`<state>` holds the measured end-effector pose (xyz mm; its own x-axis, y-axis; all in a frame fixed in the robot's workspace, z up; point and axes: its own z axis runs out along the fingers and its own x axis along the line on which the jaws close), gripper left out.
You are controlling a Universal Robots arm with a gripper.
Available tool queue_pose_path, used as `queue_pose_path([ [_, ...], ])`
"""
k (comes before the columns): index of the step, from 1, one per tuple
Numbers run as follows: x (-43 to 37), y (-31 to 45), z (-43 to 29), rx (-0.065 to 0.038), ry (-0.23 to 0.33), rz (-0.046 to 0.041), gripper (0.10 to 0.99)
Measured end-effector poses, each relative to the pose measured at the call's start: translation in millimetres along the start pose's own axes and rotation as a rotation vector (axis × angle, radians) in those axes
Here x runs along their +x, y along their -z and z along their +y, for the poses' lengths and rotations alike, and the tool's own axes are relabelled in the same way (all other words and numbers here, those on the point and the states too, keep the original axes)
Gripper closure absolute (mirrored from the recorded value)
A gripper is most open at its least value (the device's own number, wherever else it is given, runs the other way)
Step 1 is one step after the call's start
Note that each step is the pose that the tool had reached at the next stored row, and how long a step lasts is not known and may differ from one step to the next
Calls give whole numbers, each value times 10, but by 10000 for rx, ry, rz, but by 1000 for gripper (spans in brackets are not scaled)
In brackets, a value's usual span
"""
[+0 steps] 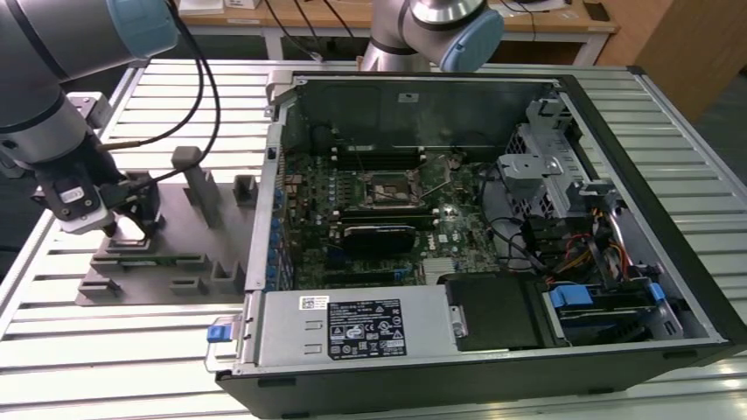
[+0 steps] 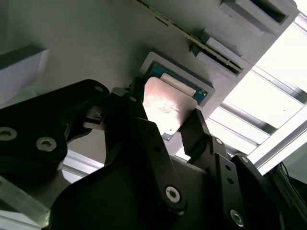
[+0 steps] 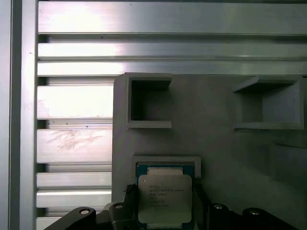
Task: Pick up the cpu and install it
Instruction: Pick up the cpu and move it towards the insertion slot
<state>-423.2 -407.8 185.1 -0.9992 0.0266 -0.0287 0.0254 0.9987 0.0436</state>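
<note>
Beside the open case (image 1: 683,236), over the grey fixture (image 1: 175,241), the gripper (image 1: 126,229) straddles the cpu (image 3: 164,196), which lies flat in its pocket; whether the fingers pinch it cannot be told, and a sound grasp probably wants opposite edges held squarely.

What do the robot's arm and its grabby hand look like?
The arm is made of round silver-grey tubes with a light blue cap on its joint, and a black cable runs beside it. Its gripper is black, built of chunky links with shiny silver screws.
</note>
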Motion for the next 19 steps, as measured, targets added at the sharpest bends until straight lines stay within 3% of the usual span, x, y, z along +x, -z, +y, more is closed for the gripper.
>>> queue_pose_path([
  [7, 0, -3, 0, 0, 0, 1, 533],
  [8, 0, -3, 0, 0, 0, 0, 471],
  [19, 0, -1, 0, -1, 0, -2, 471],
])
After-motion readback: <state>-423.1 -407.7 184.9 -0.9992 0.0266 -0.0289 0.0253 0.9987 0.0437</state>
